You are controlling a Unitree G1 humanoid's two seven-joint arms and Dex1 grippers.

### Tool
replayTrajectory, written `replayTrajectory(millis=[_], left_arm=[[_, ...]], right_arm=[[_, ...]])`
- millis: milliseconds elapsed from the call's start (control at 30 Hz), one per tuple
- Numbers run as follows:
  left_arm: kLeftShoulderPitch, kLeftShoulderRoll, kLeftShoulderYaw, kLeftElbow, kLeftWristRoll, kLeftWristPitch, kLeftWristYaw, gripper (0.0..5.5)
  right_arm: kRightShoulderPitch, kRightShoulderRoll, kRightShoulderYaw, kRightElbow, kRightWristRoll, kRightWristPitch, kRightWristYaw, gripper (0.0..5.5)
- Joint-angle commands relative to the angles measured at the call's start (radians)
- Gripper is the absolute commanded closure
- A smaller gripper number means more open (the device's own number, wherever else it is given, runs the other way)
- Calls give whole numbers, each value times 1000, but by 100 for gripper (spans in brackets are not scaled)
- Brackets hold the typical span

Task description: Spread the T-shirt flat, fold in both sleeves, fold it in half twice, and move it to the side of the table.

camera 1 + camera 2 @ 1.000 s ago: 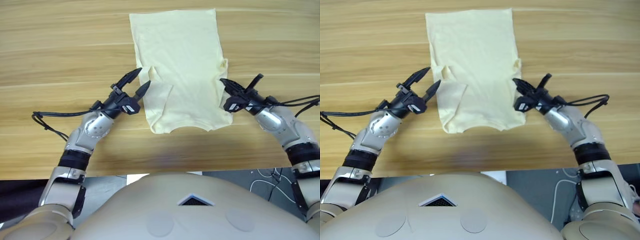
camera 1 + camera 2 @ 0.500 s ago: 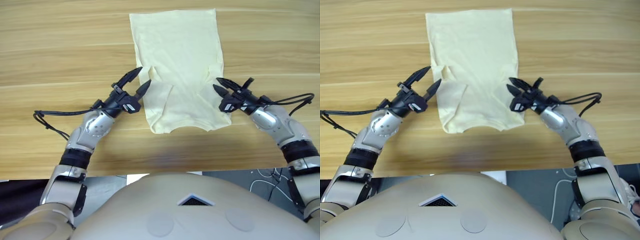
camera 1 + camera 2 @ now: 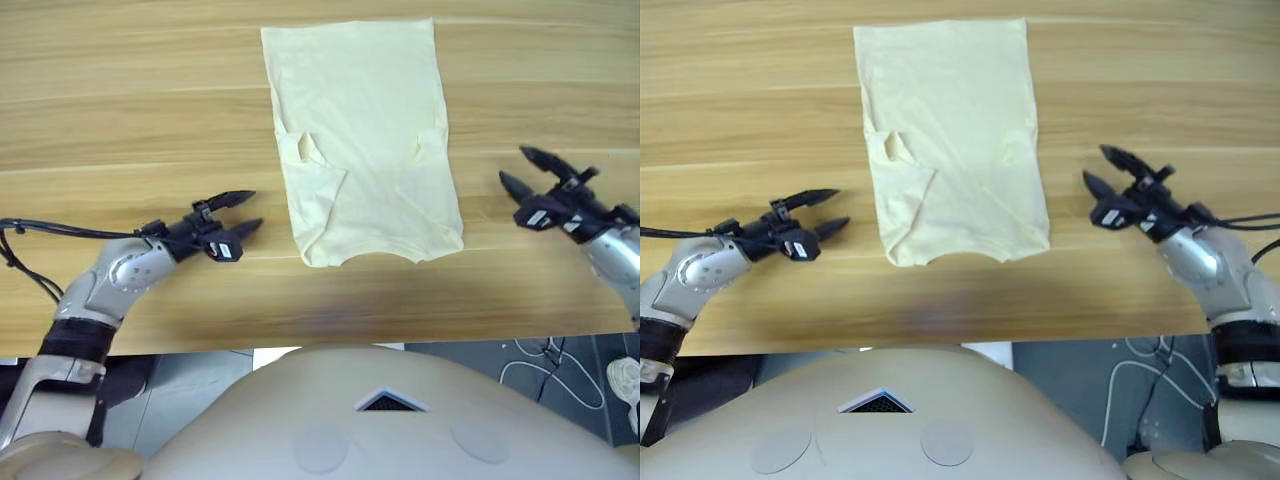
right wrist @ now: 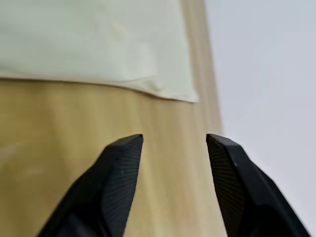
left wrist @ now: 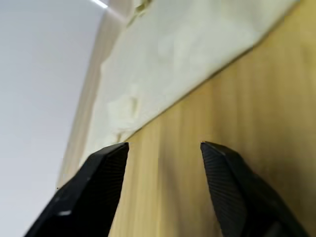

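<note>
Overhead, whole T-shirt (image 3: 360, 130) (both sleeves in)

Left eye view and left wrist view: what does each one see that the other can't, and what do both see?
Left eye view: the whole yellow T-shirt with both sleeves folded in, and the right gripper, open, off the shirt's right side. Left wrist view: the ridged inner faces of the fingers close up, and pale space past the table. Both: the left gripper, open and empty, the wooden tabletop and the shirt's left side.
</note>
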Motion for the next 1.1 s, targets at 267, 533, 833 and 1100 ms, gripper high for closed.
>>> replayTrajectory(millis=[267, 533, 833, 1100], left_arm=[[17, -46, -167, -28, 41, 45, -122, 209], [-16, -39, -239, 31, 30, 44, -173, 209], [0, -27, -276, -17, 27, 55, -191, 209], [-11, -29, -297, 12, 33, 58, -194, 209]], right_arm=[[39, 15, 115, -51, -8, 19, 183, 309], [4, 36, 151, -43, -15, 4, 185, 309], [-31, 41, 178, -12, -26, -23, 187, 309], [-16, 21, 177, -9, -19, -46, 182, 309]])
